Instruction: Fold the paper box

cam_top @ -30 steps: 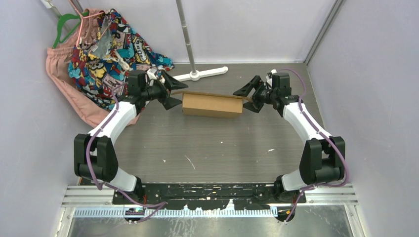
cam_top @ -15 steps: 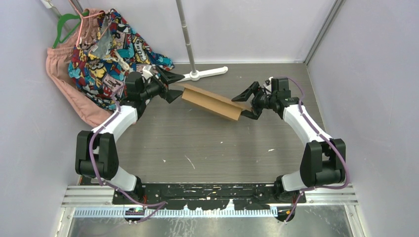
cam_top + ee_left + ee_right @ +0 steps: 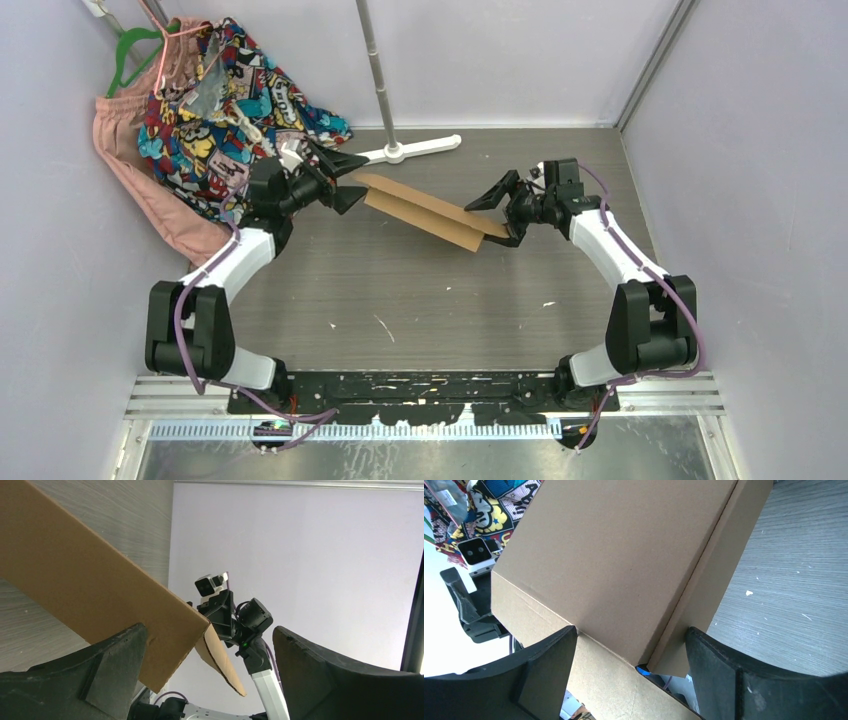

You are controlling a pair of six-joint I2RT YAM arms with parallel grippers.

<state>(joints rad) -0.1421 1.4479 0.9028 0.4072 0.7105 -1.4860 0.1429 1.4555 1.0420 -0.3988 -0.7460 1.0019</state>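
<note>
The paper box (image 3: 420, 208) is a partly folded brown cardboard box, held slanting between my two grippers at the back middle of the table. My left gripper (image 3: 345, 182) is open at its far left end; in the left wrist view the box (image 3: 75, 580) lies against the left finger (image 3: 115, 665), with a gap to the other, and the gripper (image 3: 210, 630) stays wide. My right gripper (image 3: 495, 216) is open around the near right end. In the right wrist view the box (image 3: 614, 555) fills the space between the spread fingers of the gripper (image 3: 631, 632), with a loose side flap (image 3: 719, 580).
A pile of colourful and pink clothes with a green hanger (image 3: 200, 110) lies at the back left, close behind my left arm. A white stand with a metal pole (image 3: 410, 150) is just behind the box. Walls close in the back and both sides.
The box has turned from lying straight across to a slant, left end toward the back, right end nearer. Both grippers have moved with it, still open.
</note>
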